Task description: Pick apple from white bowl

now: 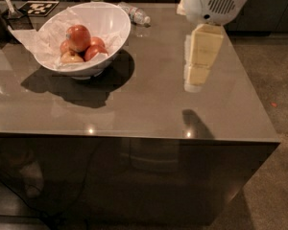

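Note:
The white bowl (110, 30) stands at the back left of the grey table, lined with crumpled white paper. The apple (78, 36), the largest, red with an orange-yellow sheen, lies on top of several smaller apples inside it. A pale yellowish-pink apple (70, 58) lies at the front of the pile. My gripper (197, 78) hangs from the white arm housing (216, 4) above the table's right half, well to the right of the bowl and apart from it.
A plastic water bottle (134, 14) lies on the table behind the bowl. A black-and-white marker tag (37, 7) sits at the back left corner, beside a dark object. The table's right edge (259, 99) drops to a carpeted floor.

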You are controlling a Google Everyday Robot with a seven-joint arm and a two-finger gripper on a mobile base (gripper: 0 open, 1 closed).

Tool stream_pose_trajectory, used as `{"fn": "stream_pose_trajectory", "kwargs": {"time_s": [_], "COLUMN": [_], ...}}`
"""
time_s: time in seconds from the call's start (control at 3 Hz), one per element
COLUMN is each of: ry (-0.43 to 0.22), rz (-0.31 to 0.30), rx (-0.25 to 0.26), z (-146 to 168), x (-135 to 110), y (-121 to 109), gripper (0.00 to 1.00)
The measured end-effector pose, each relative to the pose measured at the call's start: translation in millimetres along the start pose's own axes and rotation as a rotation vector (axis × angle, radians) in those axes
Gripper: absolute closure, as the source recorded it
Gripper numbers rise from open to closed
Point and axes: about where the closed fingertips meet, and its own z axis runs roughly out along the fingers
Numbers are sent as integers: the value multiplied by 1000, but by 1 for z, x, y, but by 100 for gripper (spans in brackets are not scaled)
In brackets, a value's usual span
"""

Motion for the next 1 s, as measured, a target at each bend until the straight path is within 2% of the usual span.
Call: {"fn": "stream_pose_trajectory", "kwargs": {"time_s": [0.67,1.0], "ry": [-10,-41], "rz": [-101,-118], "rx": [52,89], "z": [-6,-9], "x": [-56,-73], "y": [-63,-75], "gripper": [0,0]}}
